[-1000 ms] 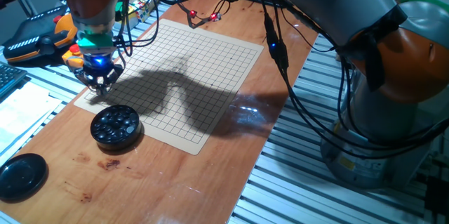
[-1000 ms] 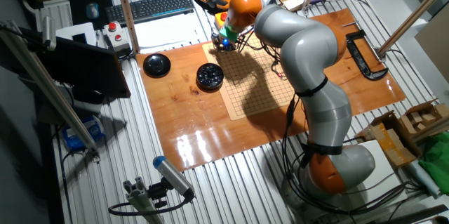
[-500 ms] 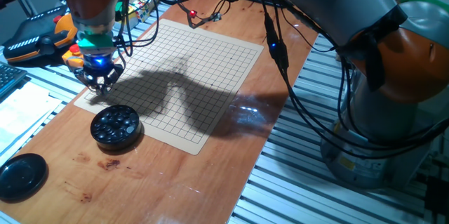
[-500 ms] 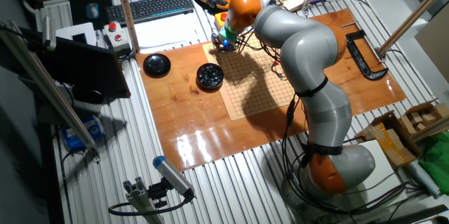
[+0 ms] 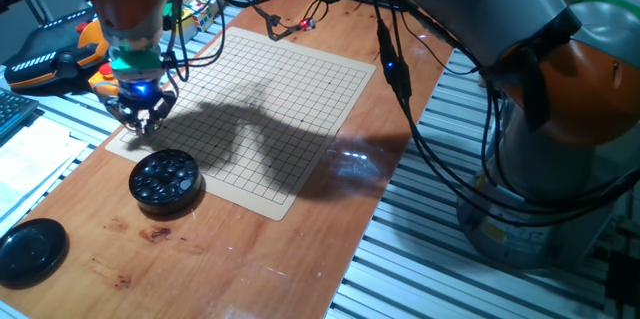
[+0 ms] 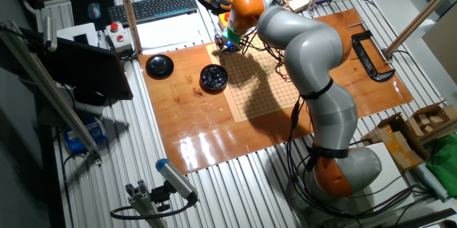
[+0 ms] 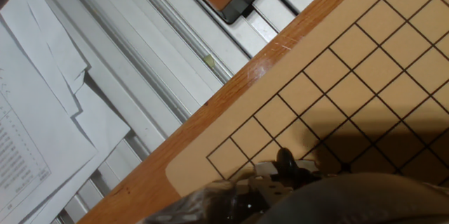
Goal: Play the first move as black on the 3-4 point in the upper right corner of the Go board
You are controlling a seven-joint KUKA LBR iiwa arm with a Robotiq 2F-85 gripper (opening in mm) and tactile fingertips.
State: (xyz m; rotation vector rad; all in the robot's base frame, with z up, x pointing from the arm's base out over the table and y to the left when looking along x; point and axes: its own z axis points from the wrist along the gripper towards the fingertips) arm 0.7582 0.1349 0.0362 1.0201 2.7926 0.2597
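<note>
A robot arm reaches low over the corner of a Go board (image 5: 255, 109) on a wooden tabletop (image 5: 330, 219). Its end effector (image 5: 143, 124) hangs just above the grid, fingers drawn narrow around a small black stone (image 7: 285, 159), seen at the fingertips in the hand view. The board corner lies at nine o'clock from the stone. The bowl of stones (image 5: 165, 177) sits at five o'clock from the end effector, just off the board. Risk: letting go off a crossing, or from too high, could let the glossy stone skid to the wrong point.
</note>
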